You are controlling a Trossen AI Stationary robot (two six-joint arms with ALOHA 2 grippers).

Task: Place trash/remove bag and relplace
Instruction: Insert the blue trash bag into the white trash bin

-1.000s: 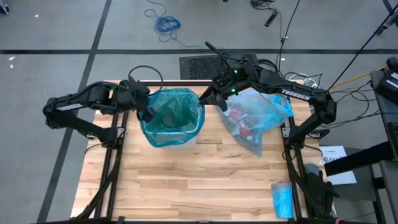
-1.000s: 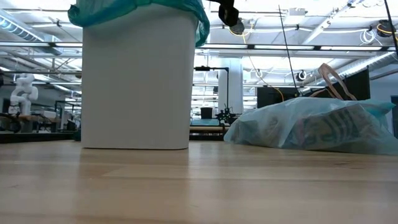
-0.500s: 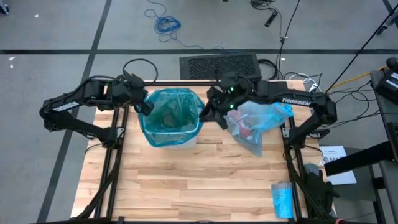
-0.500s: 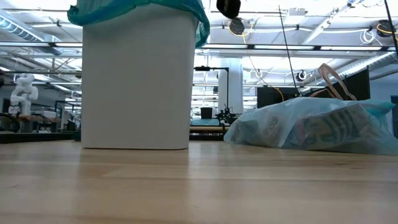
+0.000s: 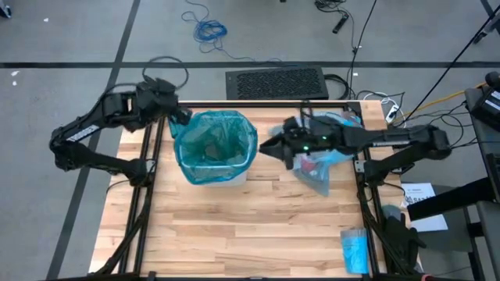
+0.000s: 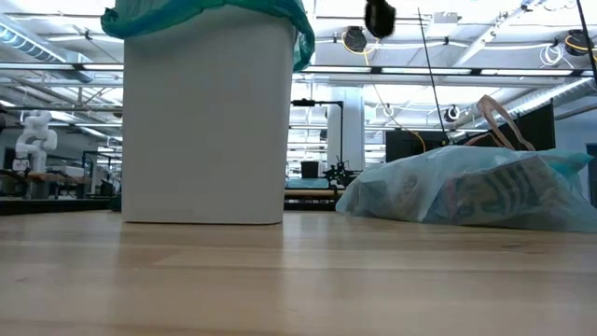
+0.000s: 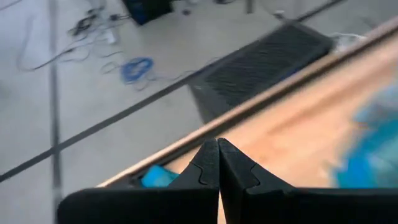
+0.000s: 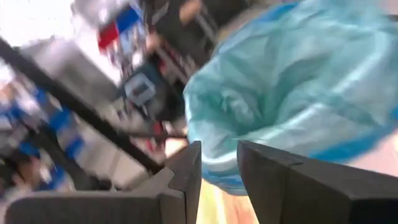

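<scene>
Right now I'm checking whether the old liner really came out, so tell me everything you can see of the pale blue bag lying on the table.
The pale blue bag is thin, see-through, crinkly plastic, slumped on its side on the wooden table, to the right of the white bin and apart from it. It is stuffed: something red shows through in the high view. In that view the right gripper pokes past its left edge, empty.

The pale wooden plank counter [image 5: 234,226] looks smooth and slightly glossy. The white plastic bin [image 6: 202,121] carries a thin, crinkly teal-green plastic liner [image 5: 216,146].
</scene>
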